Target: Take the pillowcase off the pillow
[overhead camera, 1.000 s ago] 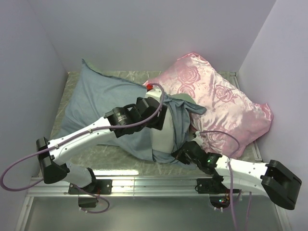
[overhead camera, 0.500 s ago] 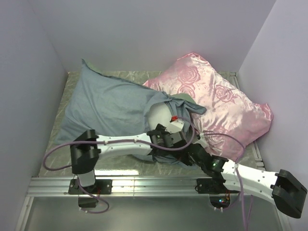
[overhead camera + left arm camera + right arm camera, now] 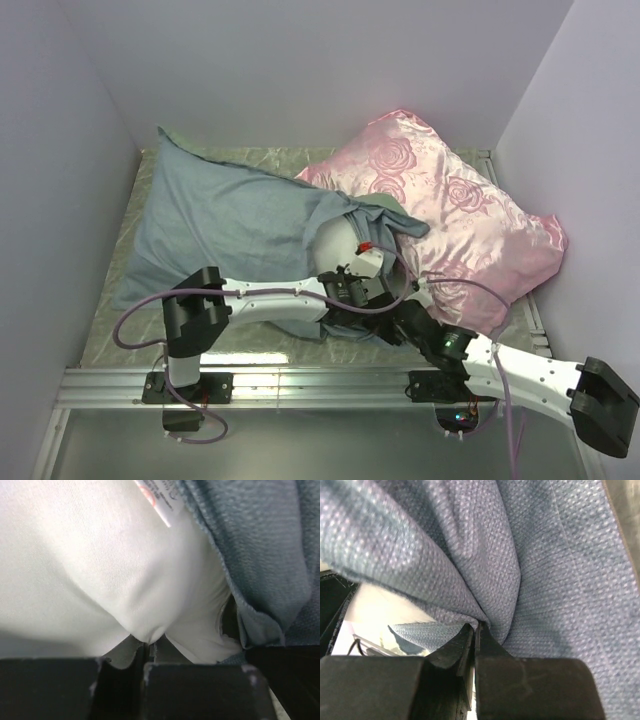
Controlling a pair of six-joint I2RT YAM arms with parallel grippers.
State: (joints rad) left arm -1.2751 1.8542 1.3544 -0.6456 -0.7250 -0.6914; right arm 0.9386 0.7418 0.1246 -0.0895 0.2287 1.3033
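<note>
The grey-blue pillowcase lies across the left half of the table, its open mouth bunched near the middle. The white pillow bulges out of that mouth. My left gripper is shut on a pinch of the pillow's white cloth at its near end; a printed tag shows above. My right gripper is shut on a fold of the pillowcase at the near edge of the opening, right beside the left gripper.
A shiny pink rose-patterned pillow fills the right half of the table, touching the pillowcase's mouth. Pale walls close in the back and both sides. A metal rail runs along the near edge.
My left arm swung down from above the pillow to its near end, and its gripper closed on the white cloth. The pillowcase's far corner shifted left. The right gripper kept its hold.
</note>
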